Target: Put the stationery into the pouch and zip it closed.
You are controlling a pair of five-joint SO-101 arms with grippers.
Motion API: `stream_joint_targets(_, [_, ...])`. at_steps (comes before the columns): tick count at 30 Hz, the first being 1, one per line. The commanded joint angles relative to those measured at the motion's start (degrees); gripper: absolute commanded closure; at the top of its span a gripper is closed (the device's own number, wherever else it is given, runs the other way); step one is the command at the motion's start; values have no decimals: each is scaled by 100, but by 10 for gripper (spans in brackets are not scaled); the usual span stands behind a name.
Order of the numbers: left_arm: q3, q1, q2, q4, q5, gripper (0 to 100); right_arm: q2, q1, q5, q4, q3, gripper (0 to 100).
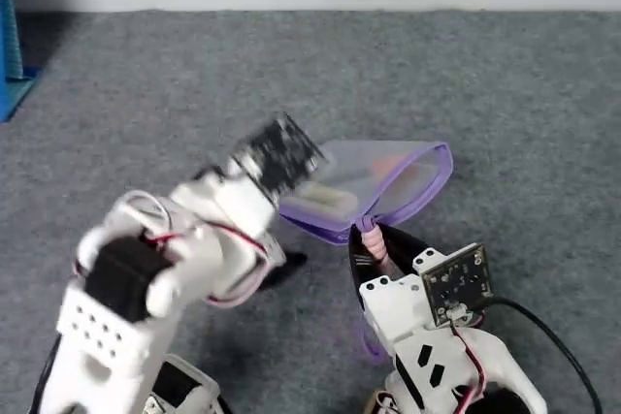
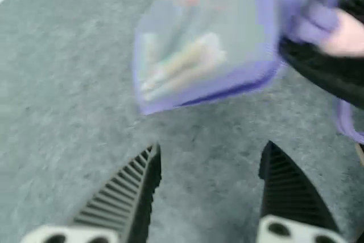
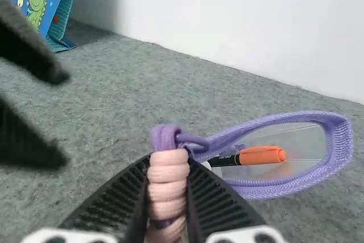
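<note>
1. Your left arm (image 1: 146,278) is nearest the high camera, low on the left of the desk (image 1: 505,75). Its wrist ends just beside the pouch (image 1: 388,176).
2. From that same view, you see the pouch held up above the middle of the desk, clear-sided with purple edging. Your right arm (image 1: 427,327) stands just below it, and a pink pull (image 1: 374,239) runs from the pouch's lower edge into the right jaws.
3. Your left wrist view shows the left jaws spread wide over bare desk, with nothing between them.
4. Ahead of their tips, and apart from them, is the pouch (image 2: 227,38), blurred. Pale stationery (image 2: 182,64) shows through its side. At the pouch's far end you can see the dark right jaws with the pink pull (image 2: 350,35).
5. Your right wrist view shows the right jaws clamped on the pull (image 3: 168,189), with a purple loop (image 3: 170,138) on top of it.
6. Beyond them, the pouch mouth (image 3: 335,140) gapes open, and a marker (image 3: 256,156) with an orange cap lies inside.
7. A blue bag (image 3: 45,4) leans on the wall at the far corner of the desk.
</note>
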Motion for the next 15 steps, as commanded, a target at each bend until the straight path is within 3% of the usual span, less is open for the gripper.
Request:
stream_joint_targets(1, [796,352,-686,-607,-53,727,-31,40,70,-136,-457,991])
stream_joint_targets(11, [2844,387,-2101,-2505,202,727,-31,22,26,-136,-501,991])
stream_joint_targets(15, [3407,862,-2321,-2892,281,727,-31,22,18,-136,-721,991])
